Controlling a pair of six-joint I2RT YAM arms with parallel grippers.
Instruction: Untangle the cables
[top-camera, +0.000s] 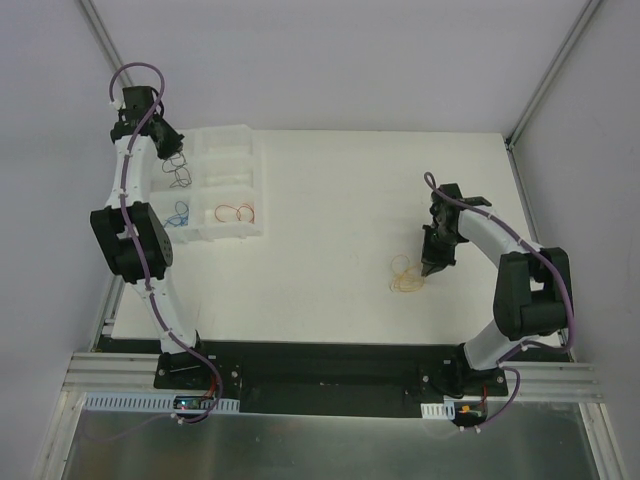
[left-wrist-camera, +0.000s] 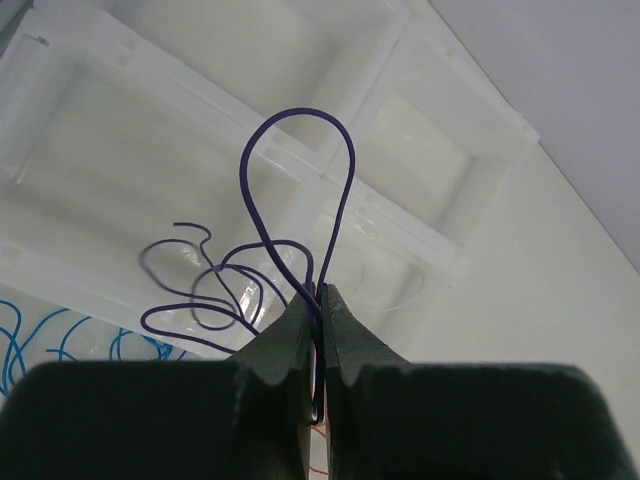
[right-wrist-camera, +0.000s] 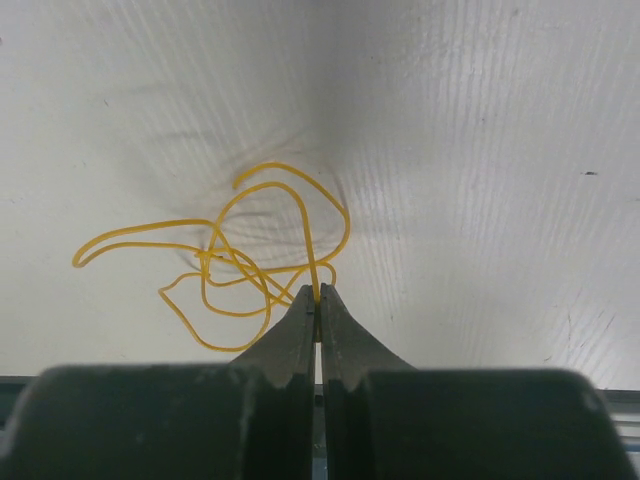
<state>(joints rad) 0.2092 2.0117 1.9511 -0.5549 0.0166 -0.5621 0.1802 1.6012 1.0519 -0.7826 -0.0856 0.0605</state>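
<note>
Thin yellow wire tangle (right-wrist-camera: 215, 257), strand pinched in right gripper (right-wrist-camera: 317, 300); left gripper (left-wrist-camera: 320, 300) clamps purple wire loop (left-wrist-camera: 268, 243) over white divided tray (top-camera: 225, 135).

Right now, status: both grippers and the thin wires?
Left gripper shut on thin purple wire above white divided tray. Right gripper shut on thin yellow tangled wire. No obstruction visible.

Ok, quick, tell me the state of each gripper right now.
Left gripper: closed, holding a purple wire.
Right gripper: closed, holding a yellow wire.
</note>
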